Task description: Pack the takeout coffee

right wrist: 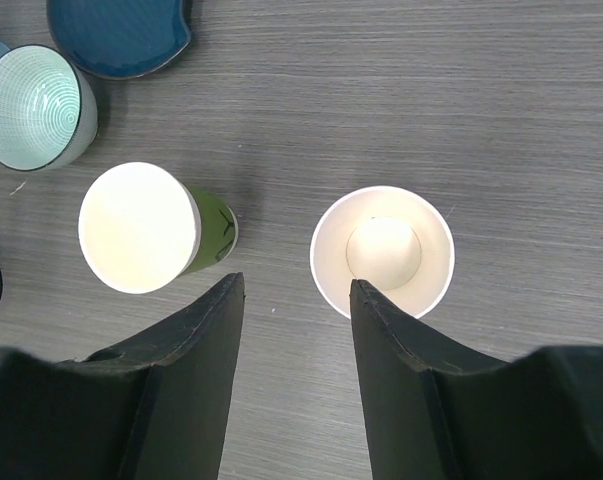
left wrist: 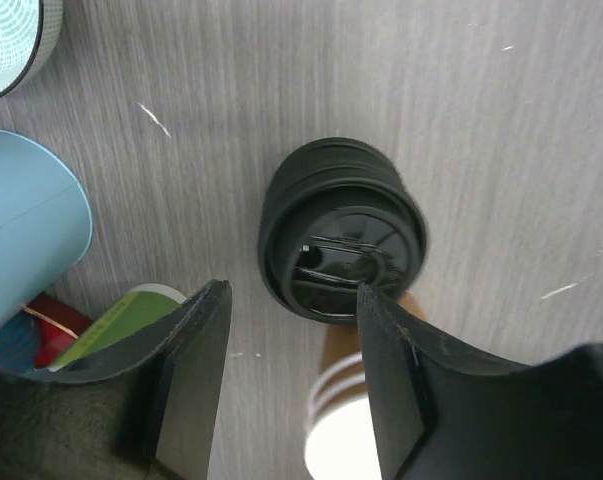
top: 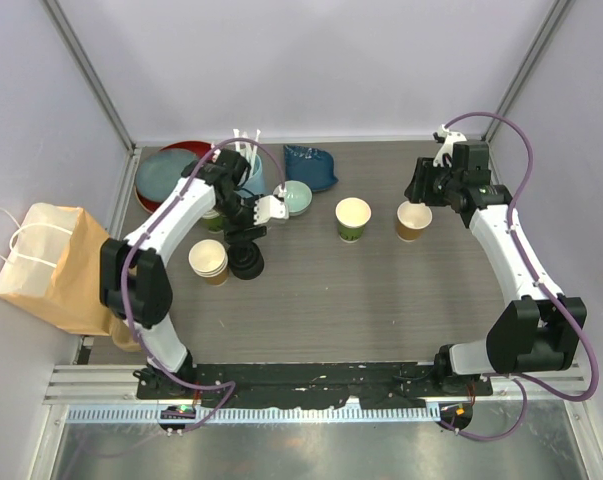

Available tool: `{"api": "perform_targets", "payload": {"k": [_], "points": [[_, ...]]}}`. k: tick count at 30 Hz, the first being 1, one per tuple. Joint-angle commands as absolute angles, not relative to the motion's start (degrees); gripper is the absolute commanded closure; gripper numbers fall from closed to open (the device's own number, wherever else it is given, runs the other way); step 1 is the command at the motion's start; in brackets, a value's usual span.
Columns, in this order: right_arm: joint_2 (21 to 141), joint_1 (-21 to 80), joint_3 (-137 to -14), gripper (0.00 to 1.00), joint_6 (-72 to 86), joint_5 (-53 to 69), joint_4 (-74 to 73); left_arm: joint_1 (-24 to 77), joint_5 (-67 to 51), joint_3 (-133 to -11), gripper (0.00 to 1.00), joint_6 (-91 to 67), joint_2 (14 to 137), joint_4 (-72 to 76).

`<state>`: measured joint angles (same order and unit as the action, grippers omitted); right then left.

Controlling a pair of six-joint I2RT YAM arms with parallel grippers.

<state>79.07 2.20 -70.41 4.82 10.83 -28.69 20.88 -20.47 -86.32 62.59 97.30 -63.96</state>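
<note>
Green cup (top: 353,219) and brown cup (top: 414,221): both upright on the bench (top: 381,310), right of centre, side by side but apart. Both are lidless with their cream interiors exposed, and the brown cup looks empty in the right wrist view.

Right claw (right wrist: 293,370): jaws partly open, nothing held. It hangs above the brown cup. One finger (right wrist: 396,380) overlaps the brown cup's rim in that view, and contact cannot be determined.

Left claw (left wrist: 291,380): jaws partly open, nothing held. It is positioned over a stack of black lids (left wrist: 341,235) on the left half of the bench. The lids lie just ahead of the fingertips.

Adjacent items: a lidless cup stack (top: 208,260) beside the lids, a striped teal bowl (top: 296,197) and a dark blue dish (top: 311,165) behind. A brown paper bag (top: 51,265) stands off the bench's left edge.
</note>
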Motion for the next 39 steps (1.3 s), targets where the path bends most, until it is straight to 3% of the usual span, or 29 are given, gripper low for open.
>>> {"api": "perform_targets", "payload": {"k": [1, 19, 30, 39], "points": [[77.43, 2.72, -70.49, 0.48, 3.96, 12.92, -25.93, 18.81, -23.64, -91.23, 0.46, 68.73, 101.51, -66.36], [77.87, 2.99, -70.05, 0.47, 3.87, 12.92, -26.1, 18.81, -22.94, -88.68, 0.52, 71.02, 104.94, -65.84], [78.31, 3.25, -70.22, 0.48, 3.6, 13.36, -26.54, 18.99, -22.33, -89.03, 0.62, 71.28, 107.23, -66.36], [78.93, 3.34, -70.49, 0.47, 3.69, 13.62, -26.9, 19.07, -21.36, -88.68, 0.8, 71.37, 107.84, -67.67]]}}
